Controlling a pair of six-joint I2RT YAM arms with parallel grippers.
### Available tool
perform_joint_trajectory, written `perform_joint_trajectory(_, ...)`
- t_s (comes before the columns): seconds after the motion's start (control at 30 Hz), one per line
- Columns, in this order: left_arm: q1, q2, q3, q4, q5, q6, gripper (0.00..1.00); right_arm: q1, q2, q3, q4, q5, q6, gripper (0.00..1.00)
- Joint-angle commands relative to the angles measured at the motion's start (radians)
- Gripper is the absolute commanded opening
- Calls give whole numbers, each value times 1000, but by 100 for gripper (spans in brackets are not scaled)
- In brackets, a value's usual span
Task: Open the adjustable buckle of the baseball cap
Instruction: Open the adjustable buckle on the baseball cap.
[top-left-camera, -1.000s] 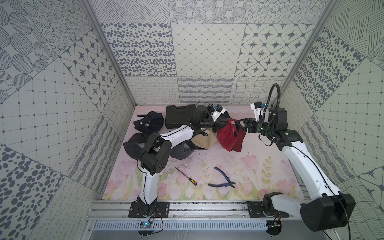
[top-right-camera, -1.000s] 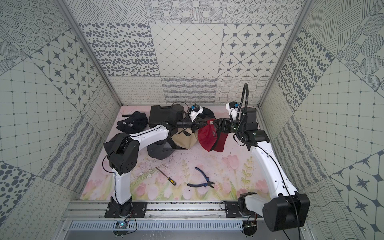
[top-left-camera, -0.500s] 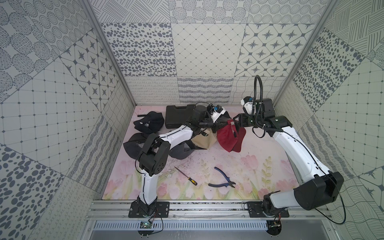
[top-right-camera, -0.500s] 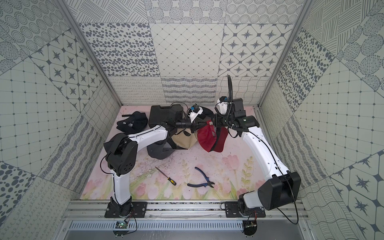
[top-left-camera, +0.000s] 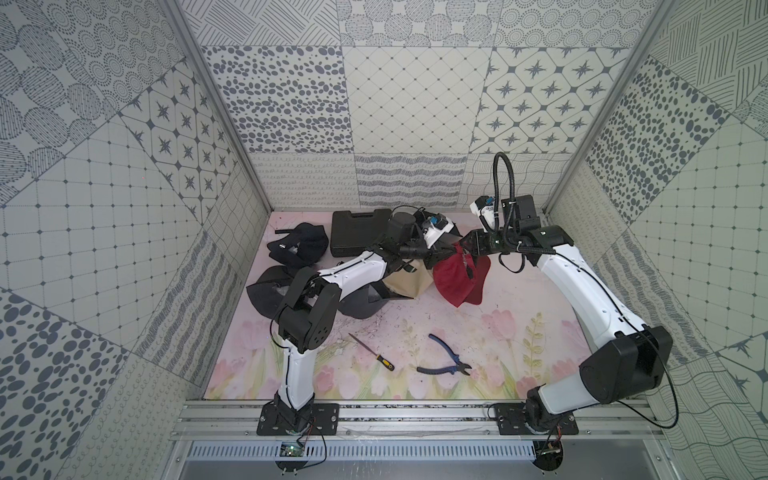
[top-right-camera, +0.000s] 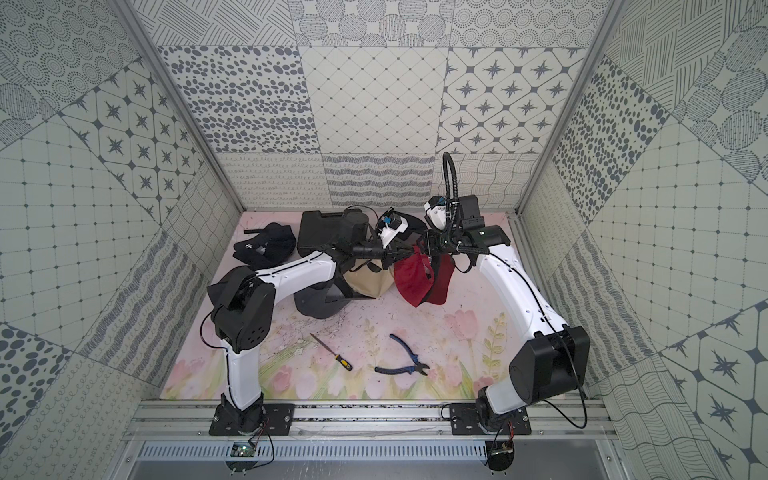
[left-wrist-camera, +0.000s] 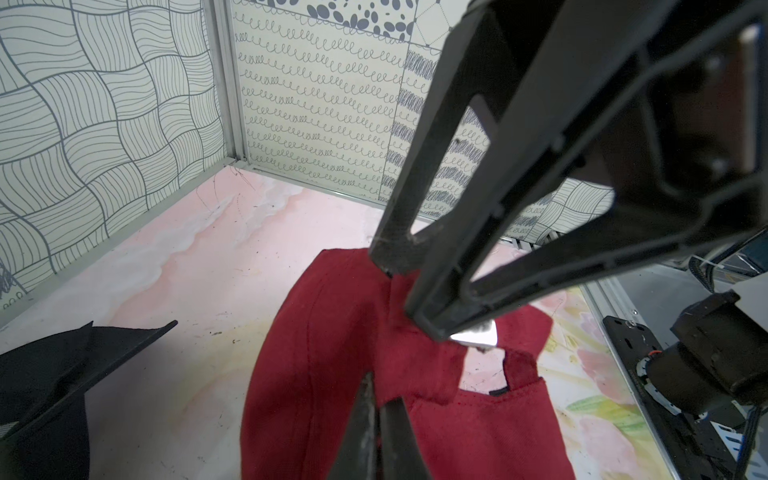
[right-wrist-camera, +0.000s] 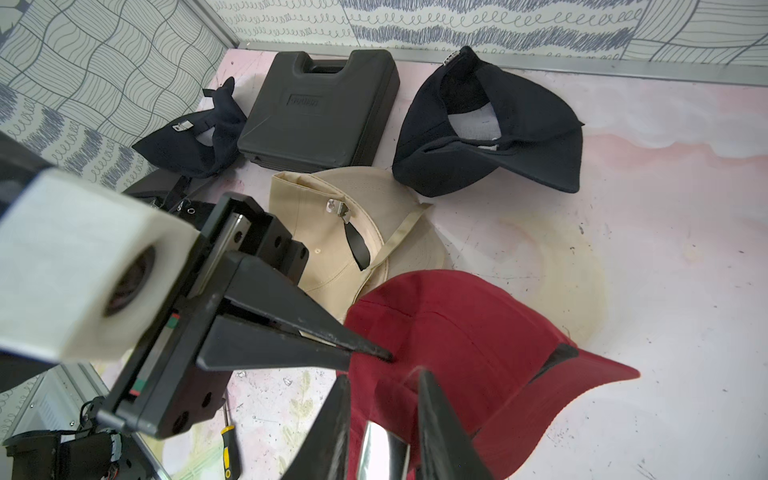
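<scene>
Two arms meet over the back middle of the desk (top-left-camera: 519, 332), and the red baseball cap (top-left-camera: 451, 282) hangs between them. Its brim edge is lowest, and I cannot tell whether that edge rests on the desk.

The left jaws are pressed together on the red fabric at the rim of the cap's back opening, as the left wrist view shows. The right jaws stand narrow, one tip on each side of the silver buckle (right-wrist-camera: 382, 449). One tip meets the buckle (left-wrist-camera: 478, 334), but I cannot tell whether both press on it.

On the cap's left edge a tan cap (top-left-camera: 405, 282) lies just beside it. A black cap (right-wrist-camera: 498, 137) sits behind, and a black case (top-left-camera: 357, 232) lies near the back wall. More dark caps (top-left-camera: 297, 249) crowd the left side.

To the cap's right the desk is bare up to the right arm (top-left-camera: 582, 291) and the side wall. The back right corner is also bare. Toward the front, a screwdriver (top-left-camera: 376, 357) and blue pliers (top-left-camera: 444, 361) lie well apart from the cap, with bare surface around them.
</scene>
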Motion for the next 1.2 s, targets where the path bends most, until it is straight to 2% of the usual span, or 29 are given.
perform_joint_trajectory(0.0,-11,-22,10,-2,24,38,0,2,9,28,7,-22,-19,29)
perform_joint_trajectory(0.33,-11,-28,5,-10,19,47,0,-5,22,26,8,-44,-29,30)
perform_joint_trajectory(0.43,-11,-31,5,-11,20,48,0,-5,26,28,-1,2,-36,37)
perform_joint_trajectory(0.5,-11,-30,6,-11,23,48,0,-4,34,31,-6,14,-37,46)
perform_joint_trajectory(0.63,-13,-29,6,-12,23,48,0,-2,37,31,5,15,-33,48)
perform_joint_trajectory(1.17,-12,-29,14,-23,12,51,0,16,49,30,3,-17,-66,18)
